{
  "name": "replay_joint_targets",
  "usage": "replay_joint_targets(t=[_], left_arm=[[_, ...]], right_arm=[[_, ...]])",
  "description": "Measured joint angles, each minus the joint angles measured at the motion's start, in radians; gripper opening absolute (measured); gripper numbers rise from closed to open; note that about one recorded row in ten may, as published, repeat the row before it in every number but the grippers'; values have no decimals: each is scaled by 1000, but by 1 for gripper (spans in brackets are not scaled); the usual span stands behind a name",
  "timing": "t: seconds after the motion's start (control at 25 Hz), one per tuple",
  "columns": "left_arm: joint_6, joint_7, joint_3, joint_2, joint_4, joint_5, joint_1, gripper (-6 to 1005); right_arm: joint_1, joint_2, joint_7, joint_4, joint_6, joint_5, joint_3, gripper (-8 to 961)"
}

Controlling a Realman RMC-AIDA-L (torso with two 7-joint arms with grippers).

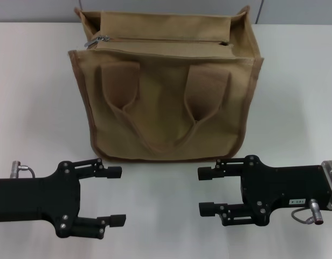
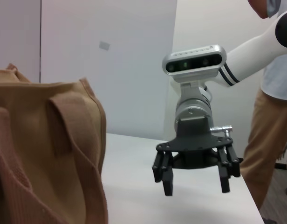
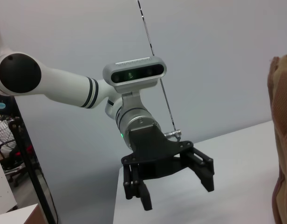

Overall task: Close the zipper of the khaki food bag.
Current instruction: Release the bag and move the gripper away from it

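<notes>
the bag [image 1: 166,102] stands upright toward the far edge of the white table [image 1: 295,91], roughly midway between its side edges, handles hanging down its near face. the zipper [image 1: 160,39] runs along the top panel, its silver pull [image 1: 96,41] at the bag's left end. the left gripper [image 1: 116,195] hovers near the near edge, left of centre, fingers spread wide and holding nothing. the right gripper [image 1: 206,190] hovers opposite it, right of centre, likewise wide and empty.

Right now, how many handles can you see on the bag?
1 handle, looped down the near face of the bag between two strap patches. Any handle on the far side is hidden.
</notes>
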Motion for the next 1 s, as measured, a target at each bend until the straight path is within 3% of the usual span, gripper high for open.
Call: replay_joint_targets(t=[0.44, 0.56, 0.6, 0.64, 0.8, 1.0], left_arm=[[-6, 12, -38, -14, 0, -2, -4, 834], [-21, 45, -192, -25, -34, -6, -3, 834], [-46, 96, -332, -28, -104, -18, -4, 834], [-46, 96, -332, -28, -104, -18, -4, 834], [-136, 220, -551, -28, -210, -29, -8, 834], [-266, 237, -638, -28, -255, -31, -40, 835]], right_arm=[[1, 0, -8, 9, 0, 3, 0, 671], [6, 0, -53, 50, 5, 12, 10, 671], [12, 0, -106, 92, 13, 29, 13, 671], [12, 0, -106, 92, 13, 29, 13, 671], [21, 2, -197, 164, 20, 80, 15, 671], [20, 3, -213, 178, 21, 114, 16, 671]])
